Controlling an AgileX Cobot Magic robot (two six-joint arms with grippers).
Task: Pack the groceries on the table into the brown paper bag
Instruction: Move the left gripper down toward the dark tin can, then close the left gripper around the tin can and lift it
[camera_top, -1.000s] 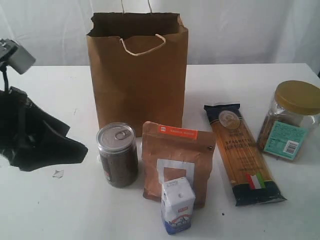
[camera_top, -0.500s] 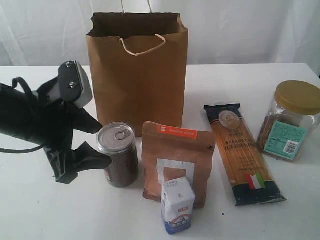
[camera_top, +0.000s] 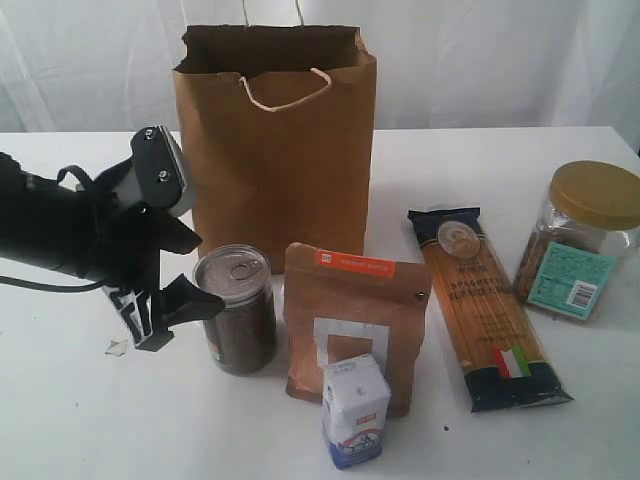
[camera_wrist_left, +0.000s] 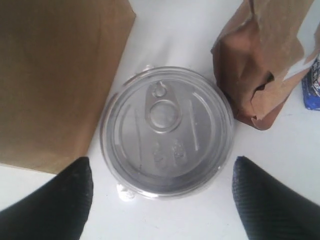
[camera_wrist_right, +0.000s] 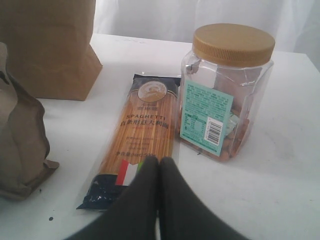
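The dark pull-tab can (camera_top: 236, 310) stands on the table (camera_top: 70, 430) in front of the brown paper bag (camera_top: 275, 140). My left gripper (camera_top: 205, 272) is open at the can's left side, its fingertips (camera_wrist_left: 75, 185) wide apart and level with the can's (camera_wrist_left: 166, 131) near edge, not touching it. The brown pouch (camera_top: 355, 325), white-blue carton (camera_top: 355, 410), spaghetti packet (camera_top: 485, 310) and gold-lidded jar (camera_top: 585, 240) stand to the right. My right gripper (camera_wrist_right: 160, 162) is shut and empty, near the spaghetti (camera_wrist_right: 142, 132) and jar (camera_wrist_right: 225, 95). No yellow-grain bottle is in view.
A small white crumpled scrap (camera_top: 117, 347) lies on the table under my left arm, close to the can's base (camera_wrist_left: 125, 192). The bag's wall (camera_wrist_left: 55, 75) is right beside the can. A white curtain hangs behind the table.
My left arm has swung in from the left edge to the can, with its jaws open towards it. The groceries and bag have not moved.
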